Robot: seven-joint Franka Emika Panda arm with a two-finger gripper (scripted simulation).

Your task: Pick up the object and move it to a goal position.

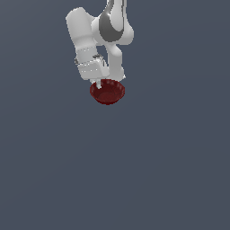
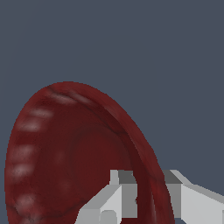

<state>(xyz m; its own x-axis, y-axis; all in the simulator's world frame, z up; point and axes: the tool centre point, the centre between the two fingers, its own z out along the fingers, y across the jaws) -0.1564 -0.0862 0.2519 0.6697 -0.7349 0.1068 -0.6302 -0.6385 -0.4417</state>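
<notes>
On my wrist feed the two pale fingers (image 2: 114, 199) were pinched on the rim of the bowl (image 2: 65, 162), one pad inside the dish and the other against its outer wall, with the thin red edge running up between them. The gripper (image 2: 146, 197) therefore had the rim clamped and nothing else. The bowl filled much of the lower left of that feed: dark red, shallow, with a row of faint lighter marks along the far side of its rim where the edge is slightly scalloped. Beyond it I saw only flat slate-grey background.

On the exterior view the gripper (image 1: 99, 85) pointed downward, and I could make out just the tips of the fingers reaching onto the far edge of the bowl (image 1: 108, 93), toward that view's left side of the dish. The bowl hung directly below the hand, its open side tipped a little toward the camera so that I could see into its darker inside. It sat in the upper middle of the picture, slightly to the exterior view's left of centre.

Above the fingers came the white hand block and wrist, then the white and grey links of the arm (image 1: 105, 31), which ran up and out of the frame. I could not tell from either feed whether the bowl touched any surface.
</notes>
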